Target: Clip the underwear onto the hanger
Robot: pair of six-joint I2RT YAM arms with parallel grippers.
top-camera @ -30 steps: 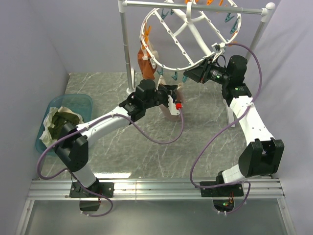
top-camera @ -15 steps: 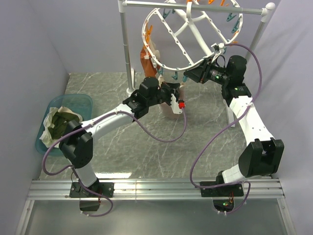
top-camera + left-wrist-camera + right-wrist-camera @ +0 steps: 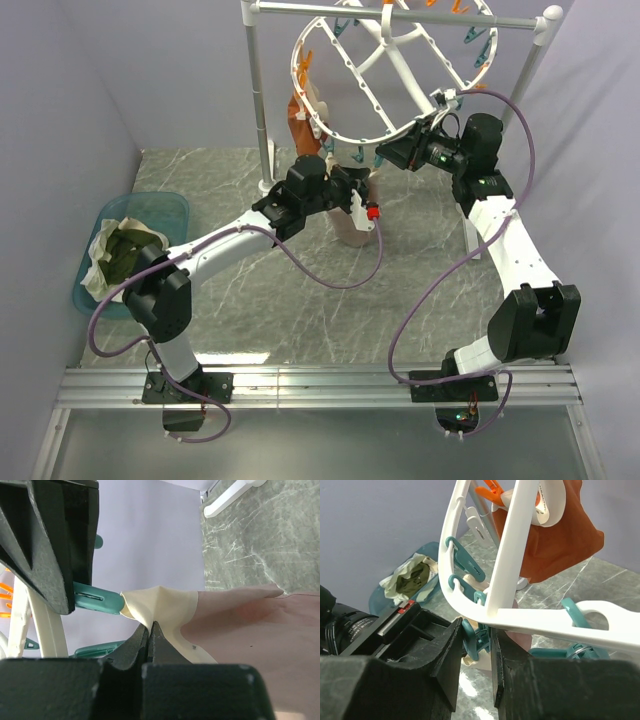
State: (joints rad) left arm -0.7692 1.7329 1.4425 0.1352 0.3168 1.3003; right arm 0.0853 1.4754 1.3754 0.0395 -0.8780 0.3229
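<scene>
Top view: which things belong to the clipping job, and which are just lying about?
Job: underwear, hanger, teal peg, left tool, right tool.
Lying about: rust-orange garment, blue bin, olive-green cloth.

Teal tub (image 3: 163, 207) far left holds olive cloth (image 3: 126, 250); rust-orange garment (image 3: 555, 545) hangs beside white pole (image 3: 262, 100).
</scene>
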